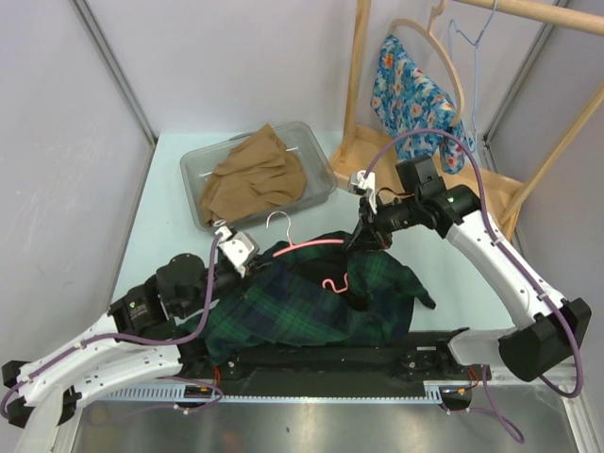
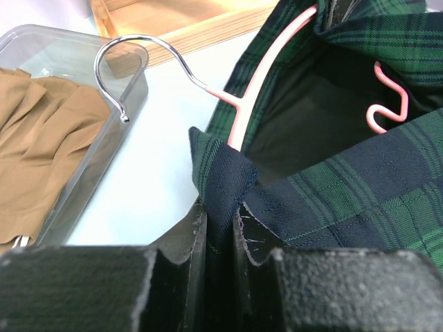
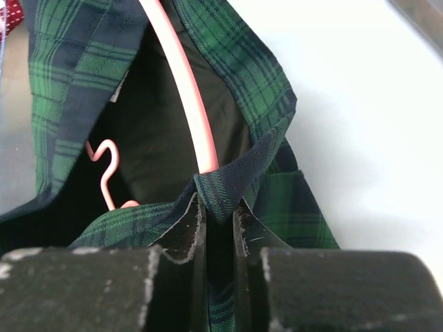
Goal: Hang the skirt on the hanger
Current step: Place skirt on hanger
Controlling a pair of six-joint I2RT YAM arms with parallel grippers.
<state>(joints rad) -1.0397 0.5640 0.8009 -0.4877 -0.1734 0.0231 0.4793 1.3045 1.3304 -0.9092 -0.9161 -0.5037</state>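
We see the dark green and navy plaid skirt held up above the pale table just ahead of our bases, its waistband running left to right between both arms. The pink plastic hanger with a steel hook sits inside that waistband, hook towards the clear plastic bin of tan cloth. Our left gripper pinches the waistband's left corner. Our right gripper nips the right end beside the hanger arm. The wooden rack stands beyond.
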